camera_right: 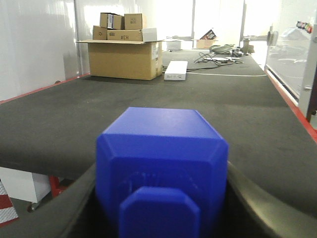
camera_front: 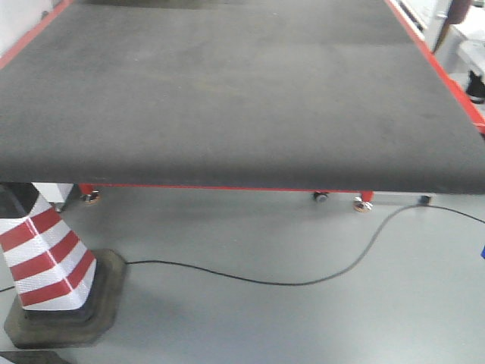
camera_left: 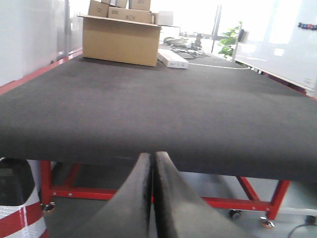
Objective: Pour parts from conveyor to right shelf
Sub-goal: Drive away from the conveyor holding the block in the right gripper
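A bright-blue part [camera_right: 161, 144], its stud facing the camera, fills the right wrist view. My right gripper [camera_right: 161, 167] is shut on it, one dark finger on each side, just short of the near edge of the conveyor [camera_right: 54, 124]. In the left wrist view my left gripper [camera_left: 153, 154] is shut with nothing between its fingers, tips level with the conveyor's [camera_left: 148, 99] front edge. The front view shows the conveyor's [camera_front: 227, 91] dark carpet top and red side stripes, with neither gripper in it. The right shelf is out of view.
Cardboard boxes [camera_right: 121, 57] and a flat white box [camera_right: 176, 70] sit at the conveyor's far end. A red-and-white striped cone [camera_front: 45, 258] stands on the floor at the near left. A black cable [camera_front: 303, 280] crosses the floor. Red frame legs with casters [camera_front: 364, 201] hold up the conveyor.
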You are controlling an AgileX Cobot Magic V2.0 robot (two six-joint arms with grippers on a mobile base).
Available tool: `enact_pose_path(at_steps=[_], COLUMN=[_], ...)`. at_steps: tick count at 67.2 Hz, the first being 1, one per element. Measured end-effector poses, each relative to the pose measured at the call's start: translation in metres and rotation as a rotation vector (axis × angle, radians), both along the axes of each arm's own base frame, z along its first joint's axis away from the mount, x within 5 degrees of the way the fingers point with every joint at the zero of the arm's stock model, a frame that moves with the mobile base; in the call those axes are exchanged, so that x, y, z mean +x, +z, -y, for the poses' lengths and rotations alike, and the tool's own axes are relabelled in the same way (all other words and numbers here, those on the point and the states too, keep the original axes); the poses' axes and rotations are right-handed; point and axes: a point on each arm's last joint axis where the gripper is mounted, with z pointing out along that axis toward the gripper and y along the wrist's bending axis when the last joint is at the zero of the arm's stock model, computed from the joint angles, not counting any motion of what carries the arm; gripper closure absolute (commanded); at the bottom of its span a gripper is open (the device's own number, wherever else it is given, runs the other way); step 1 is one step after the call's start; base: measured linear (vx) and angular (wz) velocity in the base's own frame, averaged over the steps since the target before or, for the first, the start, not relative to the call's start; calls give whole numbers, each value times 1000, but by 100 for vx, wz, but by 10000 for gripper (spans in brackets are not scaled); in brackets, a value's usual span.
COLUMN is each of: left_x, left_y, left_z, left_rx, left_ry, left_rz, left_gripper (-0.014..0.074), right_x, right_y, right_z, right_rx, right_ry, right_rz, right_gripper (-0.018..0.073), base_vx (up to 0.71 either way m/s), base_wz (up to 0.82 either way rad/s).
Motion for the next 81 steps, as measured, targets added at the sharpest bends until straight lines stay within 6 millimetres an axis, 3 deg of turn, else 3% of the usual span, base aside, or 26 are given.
enact_pose_path(at_steps=[81], left_x=[0], left_y=[0], left_z=[0], left_rx=[0], left_ry=[0], left_rz=[0], left_gripper=[603], right_x=[0], right_y=[0], right_z=[0], right_rx=[0], right_ry=[0], right_rz=[0], right_gripper=[564], base_vx=[-22], base_wz=[-78])
